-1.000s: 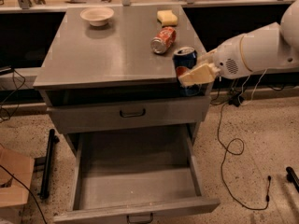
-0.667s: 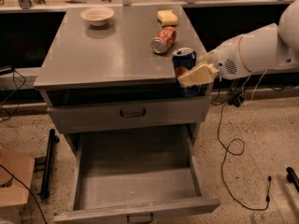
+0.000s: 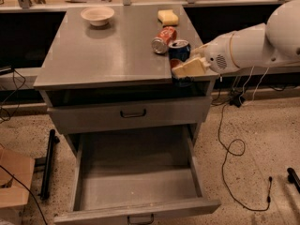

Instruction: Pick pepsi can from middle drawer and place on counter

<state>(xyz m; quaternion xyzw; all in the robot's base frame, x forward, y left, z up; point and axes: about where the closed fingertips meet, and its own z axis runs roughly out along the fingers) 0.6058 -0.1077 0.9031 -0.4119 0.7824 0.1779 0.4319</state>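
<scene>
The pepsi can (image 3: 179,48) is upright at the front right edge of the counter (image 3: 108,55), its base reaching just below the edge line. My gripper (image 3: 187,62) comes in from the right on a white arm and is shut on the can, with one cream finger (image 3: 190,67) in front of it. The middle drawer (image 3: 136,182) is pulled out at the bottom and empty. The drawer above it (image 3: 133,112) is closed.
A red-orange soda can (image 3: 164,39) lies on its side just behind the pepsi can. A white bowl (image 3: 97,15) and a yellow sponge (image 3: 168,17) sit at the back of the counter. Cables (image 3: 229,149) trail on the floor to the right; a cardboard box (image 3: 14,182) and a black bar (image 3: 48,163) lie to the left.
The gripper with the pepsi can has shifted slightly left and further over the counter. The drawer and other objects have not moved.
</scene>
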